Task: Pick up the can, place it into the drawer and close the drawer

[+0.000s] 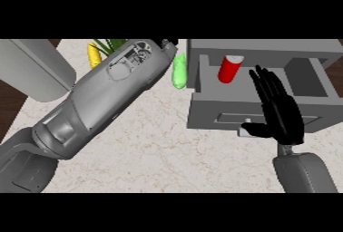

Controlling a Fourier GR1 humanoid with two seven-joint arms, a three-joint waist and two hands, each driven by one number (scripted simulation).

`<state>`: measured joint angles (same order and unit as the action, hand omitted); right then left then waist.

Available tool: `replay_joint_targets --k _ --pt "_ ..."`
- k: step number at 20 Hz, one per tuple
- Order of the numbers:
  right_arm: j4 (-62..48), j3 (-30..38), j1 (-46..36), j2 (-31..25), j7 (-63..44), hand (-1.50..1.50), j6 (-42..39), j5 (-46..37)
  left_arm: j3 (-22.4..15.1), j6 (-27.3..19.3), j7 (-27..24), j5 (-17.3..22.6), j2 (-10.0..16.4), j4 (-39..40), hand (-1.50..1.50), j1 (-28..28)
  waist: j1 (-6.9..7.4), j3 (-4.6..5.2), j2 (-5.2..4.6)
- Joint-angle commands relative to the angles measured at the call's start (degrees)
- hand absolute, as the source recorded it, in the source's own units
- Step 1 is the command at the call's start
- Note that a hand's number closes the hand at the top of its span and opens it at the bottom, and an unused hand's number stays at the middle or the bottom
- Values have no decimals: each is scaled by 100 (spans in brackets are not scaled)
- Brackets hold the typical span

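Observation:
A red can with a pale top (229, 69) stands upright inside the open grey drawer (201, 77), near its left wall. My right hand (280, 113) is open, fingers straight and pointing away, lying over the drawer's front panel just right of the can and not touching it. Its thumb sits by the small handle (245, 120) on the drawer front. My left forearm (100, 104) stretches diagonally across the counter toward the top; its hand is hidden beyond the wrist near the drawer's upper left corner.
A green vegetable (178, 72) lies just left of the drawer. A yellow object (94, 55) and green leaves (110, 44) sit at the back. A large grey rounded body (33, 68) occupies the upper left. Dark floor borders the marble counter (174, 154) at the left.

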<state>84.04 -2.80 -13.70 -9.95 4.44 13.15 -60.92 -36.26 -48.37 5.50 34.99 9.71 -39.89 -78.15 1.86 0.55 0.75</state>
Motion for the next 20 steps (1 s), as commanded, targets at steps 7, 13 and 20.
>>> replay_joint_targets --k 7,13,20 --pt "-2160 427 -1080 101 145 -150 861 -396 -155 136 734 -250 966 -1366 -150 632 156 -61 -73" --pt "-3168 528 -1625 326 8 -150 1695 -907 -23 327 876 -225 1334 -1819 -150 949 197 -61 -115" --pt "-4568 1051 -2948 170 -1 -150 2217 -914 -27 316 1111 -355 1585 -2341 -150 1307 259 -66 -138"
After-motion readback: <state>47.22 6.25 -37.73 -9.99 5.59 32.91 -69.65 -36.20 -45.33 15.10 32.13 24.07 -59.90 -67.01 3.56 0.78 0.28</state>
